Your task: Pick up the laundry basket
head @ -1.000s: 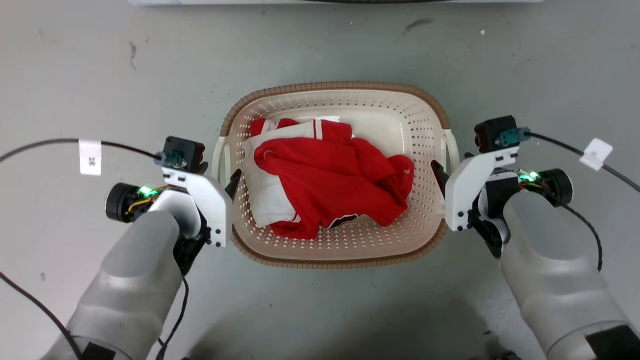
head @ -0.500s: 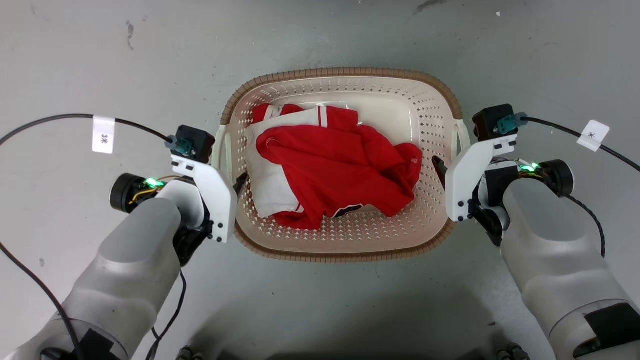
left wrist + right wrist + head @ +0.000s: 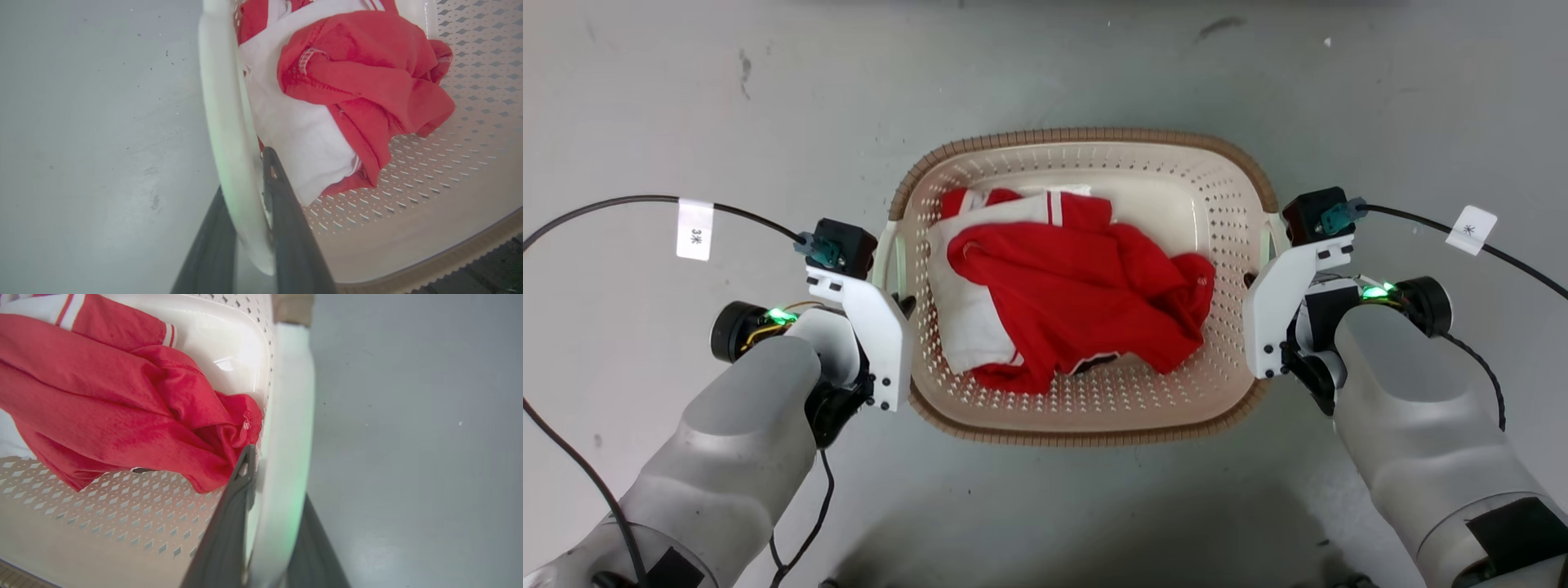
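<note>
Laundry basket (image 3: 1086, 426) over grey floor (image 3: 686, 98), between both arms, holds red-and-white clothing (image 3: 1086, 302); left gripper (image 3: 245, 175) clamps left handle (image 3: 222, 122), fingers astride; right gripper (image 3: 278, 473) likewise on right handle (image 3: 290, 416).

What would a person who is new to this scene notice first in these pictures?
The bright red garment stands out, crumpled in the cream laundry basket at the head view's centre. Next come the left gripper and right gripper, jaws closed on the basket's white side handles.
</note>
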Available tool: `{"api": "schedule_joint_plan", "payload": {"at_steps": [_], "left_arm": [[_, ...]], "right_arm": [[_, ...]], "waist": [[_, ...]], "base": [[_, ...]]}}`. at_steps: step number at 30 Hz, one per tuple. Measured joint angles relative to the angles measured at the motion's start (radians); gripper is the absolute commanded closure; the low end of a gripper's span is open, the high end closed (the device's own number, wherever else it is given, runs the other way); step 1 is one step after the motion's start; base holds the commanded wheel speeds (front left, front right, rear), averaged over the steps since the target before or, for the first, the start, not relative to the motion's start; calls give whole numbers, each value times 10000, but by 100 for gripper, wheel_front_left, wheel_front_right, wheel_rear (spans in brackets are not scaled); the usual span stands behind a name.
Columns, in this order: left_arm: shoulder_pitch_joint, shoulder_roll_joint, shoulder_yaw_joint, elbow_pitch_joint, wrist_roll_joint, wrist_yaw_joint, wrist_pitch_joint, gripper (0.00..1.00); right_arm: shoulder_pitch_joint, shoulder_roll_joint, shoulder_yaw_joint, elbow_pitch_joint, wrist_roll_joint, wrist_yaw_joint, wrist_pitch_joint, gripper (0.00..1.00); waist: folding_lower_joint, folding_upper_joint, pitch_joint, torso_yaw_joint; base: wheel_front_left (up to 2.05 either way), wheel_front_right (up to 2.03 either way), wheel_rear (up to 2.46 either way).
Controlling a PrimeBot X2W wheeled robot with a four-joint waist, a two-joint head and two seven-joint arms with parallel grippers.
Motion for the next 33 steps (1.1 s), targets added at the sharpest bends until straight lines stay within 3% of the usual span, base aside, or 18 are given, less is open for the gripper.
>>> {"api": "schedule_joint_plan", "payload": {"at_steps": [9,21,33], "left_arm": [[323,437,-1091,-700,-1430,10,1542,100],[624,1302,-2286,-1793,-2871,10,3352,100],[769,1756,-2694,-2401,-3461,10,4989,100]], "right_arm": [[195,15,205,368,-92,4,1678,100],[682,36,1461,-127,1473,0,4976,100],[1146,58,1983,-278,2401,0,6349,100]], "waist": [[-1,0,-1430,-114],[-2,0,-4101,-319],[-3,0,-6367,-513]], "base": [[0,0,0],[0,0,0],[0,0,0]]}}
